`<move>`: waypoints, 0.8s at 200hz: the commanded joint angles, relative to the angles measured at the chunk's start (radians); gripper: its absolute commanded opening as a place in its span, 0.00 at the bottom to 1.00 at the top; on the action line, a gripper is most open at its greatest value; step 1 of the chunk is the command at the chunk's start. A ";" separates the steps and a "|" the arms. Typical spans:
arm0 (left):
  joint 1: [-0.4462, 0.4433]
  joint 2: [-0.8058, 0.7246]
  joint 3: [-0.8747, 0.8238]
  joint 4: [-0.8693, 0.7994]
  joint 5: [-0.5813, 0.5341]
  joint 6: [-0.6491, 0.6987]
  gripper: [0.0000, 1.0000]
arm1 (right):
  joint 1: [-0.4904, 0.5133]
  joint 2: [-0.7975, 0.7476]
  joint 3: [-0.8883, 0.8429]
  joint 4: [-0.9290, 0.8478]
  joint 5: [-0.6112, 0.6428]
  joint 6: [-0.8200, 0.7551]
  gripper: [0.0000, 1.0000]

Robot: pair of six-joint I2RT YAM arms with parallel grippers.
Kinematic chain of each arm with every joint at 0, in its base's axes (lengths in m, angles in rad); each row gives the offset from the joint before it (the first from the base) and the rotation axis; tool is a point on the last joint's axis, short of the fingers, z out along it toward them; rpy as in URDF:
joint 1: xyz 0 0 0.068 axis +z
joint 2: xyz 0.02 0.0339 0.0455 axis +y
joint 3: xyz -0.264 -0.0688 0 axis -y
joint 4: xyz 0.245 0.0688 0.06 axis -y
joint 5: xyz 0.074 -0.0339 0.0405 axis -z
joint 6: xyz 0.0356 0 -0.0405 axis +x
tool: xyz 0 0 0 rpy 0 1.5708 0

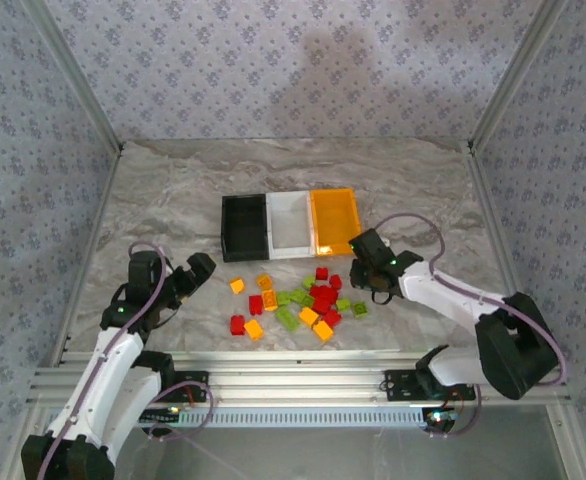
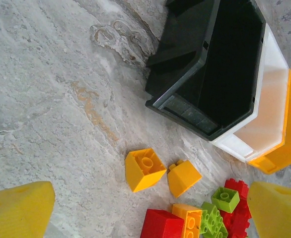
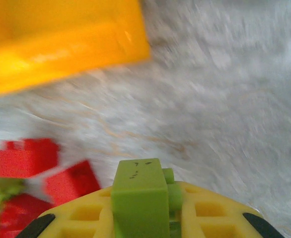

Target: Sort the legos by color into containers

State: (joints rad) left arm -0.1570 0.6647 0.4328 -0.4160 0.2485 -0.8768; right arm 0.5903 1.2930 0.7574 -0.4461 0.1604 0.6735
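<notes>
The right tool (image 1: pixel 373 270) was closed on a lime green brick (image 3: pixel 139 198), pinched between its yellow pads at the bottom of the right wrist view. Seen from above, it sat right of centre, just off the right edge of the loose legos (image 1: pixel 298 298) and just below the orange bin (image 1: pixel 335 192).

The main risk looked to be the grip itself. The brick stood proud of the pads, a smaller green bit showed beside it that I could not identify, and the wrist view was smeared. A quick swing could twist the brick loose and drop it back on the tabletop (image 1: pixel 173 190).

The second risk was the wrong bin. The orange bin was nearest, with the white bin (image 1: pixel 289 252) and black bin (image 1: pixel 225 226) further left in the row. All three appeared empty, and none matched green. A drop into the orange one would probably clash with the orange-yellow bricks (image 2: pixel 144 169).

The left tool (image 1: pixel 198 268) hung wide open at the lower left, holding nothing. If it reached into the pile during a leftward carry, the arms might meet.
</notes>
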 commanded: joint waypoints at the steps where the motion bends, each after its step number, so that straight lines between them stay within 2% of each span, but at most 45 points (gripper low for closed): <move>1: -0.009 0.001 0.028 -0.048 -0.014 -0.014 1.00 | -0.001 0.009 0.121 -0.029 -0.005 -0.086 0.22; 20: -0.009 0.032 0.054 -0.084 -0.005 0.001 0.99 | -0.005 0.097 0.212 -0.021 -0.005 -0.095 0.23; 55: -0.014 0.123 0.086 -0.094 0.058 0.049 0.89 | -0.045 0.298 0.376 0.018 0.008 -0.099 0.25; 93: -0.082 0.135 0.092 -0.114 0.018 0.065 0.88 | -0.068 0.461 0.556 0.013 0.026 -0.109 0.33; 102: -0.098 0.135 0.089 -0.116 0.007 0.062 0.88 | -0.073 0.483 0.576 0.005 0.027 -0.103 0.37; 137: -0.151 0.156 0.087 -0.111 -0.022 0.064 0.88 | -0.080 0.479 0.594 0.021 0.024 -0.084 0.64; 160: -0.194 0.197 0.101 -0.096 -0.044 0.081 0.87 | -0.074 0.424 0.565 0.031 0.028 -0.084 0.69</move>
State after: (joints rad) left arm -0.3141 0.8295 0.4847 -0.5053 0.2394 -0.8268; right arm 0.5163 1.7798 1.3231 -0.4122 0.1692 0.5865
